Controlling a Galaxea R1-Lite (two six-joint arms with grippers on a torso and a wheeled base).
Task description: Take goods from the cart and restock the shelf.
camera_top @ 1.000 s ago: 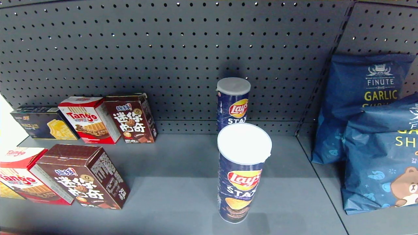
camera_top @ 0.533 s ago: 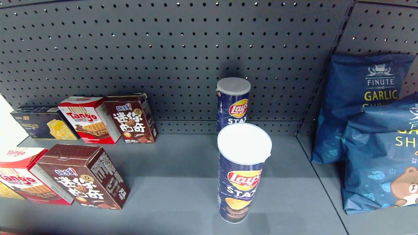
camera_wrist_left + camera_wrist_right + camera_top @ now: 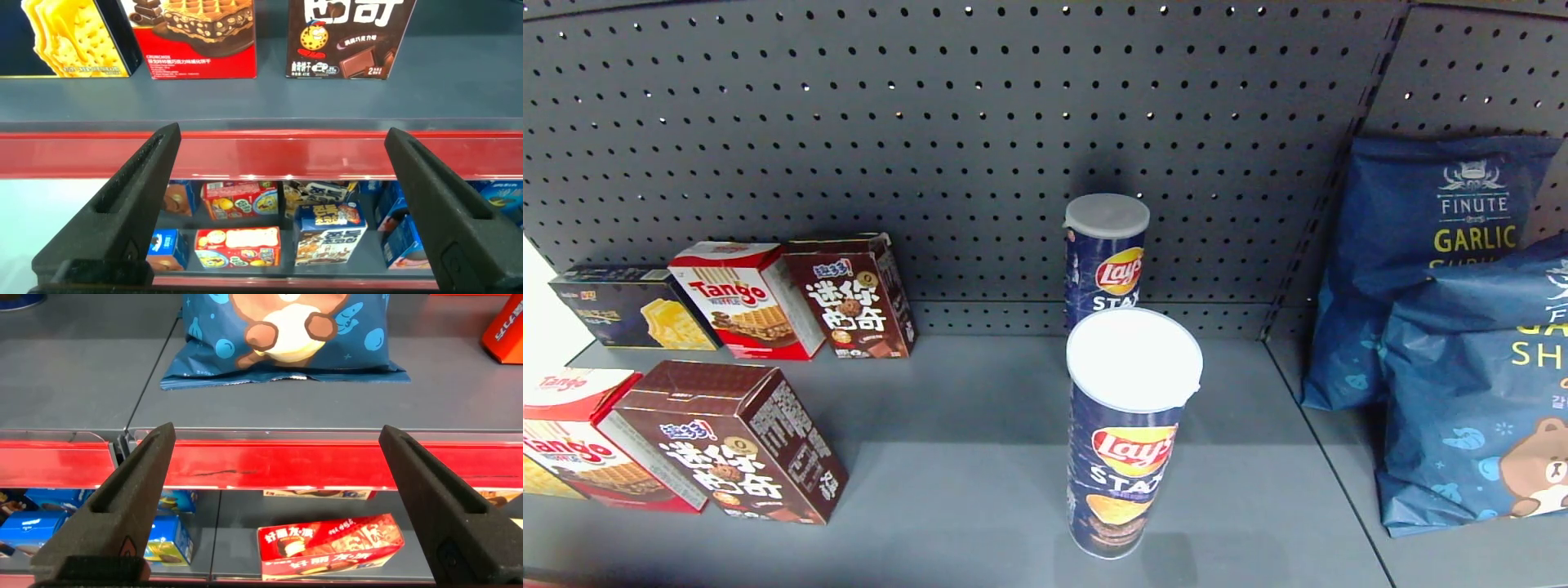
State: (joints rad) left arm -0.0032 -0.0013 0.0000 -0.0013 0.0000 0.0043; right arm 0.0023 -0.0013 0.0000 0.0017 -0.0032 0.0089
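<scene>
Left claw (image 3: 282,143) spread empty, snack boxes (image 3: 192,37) beyond on shelf (image 3: 245,106), right claw (image 3: 278,437) likewise before blue bag (image 3: 282,335).

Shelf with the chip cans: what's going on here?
A robot is restocking this shelf. Right now its left gripper and right gripper are open and empty, facing the shelf's red front edge. The front chip can and back chip can stand upright, with snack boxes on their left and blue bags on their right.

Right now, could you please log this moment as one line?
left hand: open, empty | right hand: open, empty | front can, back can: upright on shelf
</scene>
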